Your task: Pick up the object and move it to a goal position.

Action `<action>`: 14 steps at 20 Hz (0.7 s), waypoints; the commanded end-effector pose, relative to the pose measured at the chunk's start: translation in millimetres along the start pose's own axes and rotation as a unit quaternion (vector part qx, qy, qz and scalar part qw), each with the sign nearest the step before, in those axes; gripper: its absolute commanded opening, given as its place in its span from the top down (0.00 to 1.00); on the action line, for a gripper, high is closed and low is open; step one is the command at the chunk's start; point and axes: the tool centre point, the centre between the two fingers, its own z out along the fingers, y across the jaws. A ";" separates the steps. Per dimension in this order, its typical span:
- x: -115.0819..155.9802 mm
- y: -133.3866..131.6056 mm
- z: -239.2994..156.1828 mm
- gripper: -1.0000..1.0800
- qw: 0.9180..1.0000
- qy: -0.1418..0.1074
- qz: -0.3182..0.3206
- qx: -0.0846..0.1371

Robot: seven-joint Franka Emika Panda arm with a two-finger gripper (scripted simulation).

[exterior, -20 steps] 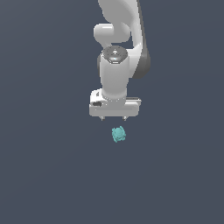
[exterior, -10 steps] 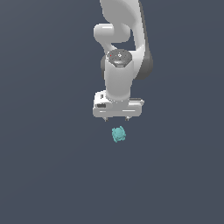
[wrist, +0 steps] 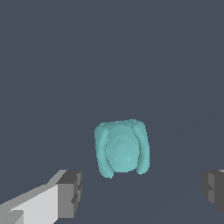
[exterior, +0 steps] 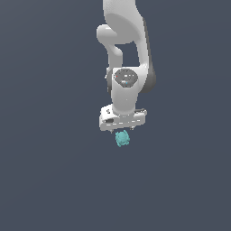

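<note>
The object is a small teal knobbly blob lying on the dark grey floor. In the exterior view it sits just below the white hand of my gripper, not overlapped by it. The wrist view shows the object close up, lying between and slightly beyond the two grey fingertips. My gripper is open, its jaws spread far wider than the object. Neither fingertip touches it.
The white arm rises above the hand toward the top of the exterior view. A plain dark grey floor surrounds the object.
The hand has come down and shifted toward the object, so it now sits just above the blob's upper edge in the exterior view. The object has not moved.
</note>
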 end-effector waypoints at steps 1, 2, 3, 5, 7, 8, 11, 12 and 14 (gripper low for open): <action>1.1 -2.5 14.3 0.04 1.000 -0.001 -0.023 0.000; 1.4 -3.3 18.8 0.04 1.000 -0.001 -0.030 0.000; 1.6 -4.0 22.9 0.04 0.999 -0.001 -0.037 0.000; 1.8 -5.2 29.3 0.04 0.999 -0.001 -0.047 0.000; 2.0 -6.1 33.6 0.04 0.999 -0.002 -0.054 0.000; 2.0 -6.4 35.0 0.04 0.998 -0.002 -0.056 0.000; 1.6 -6.4 35.0 0.04 0.998 -0.002 -0.055 0.001; 1.6 -6.4 35.4 0.04 0.998 -0.002 -0.055 0.001; 1.5 -6.2 38.6 0.04 0.998 -0.002 -0.055 0.001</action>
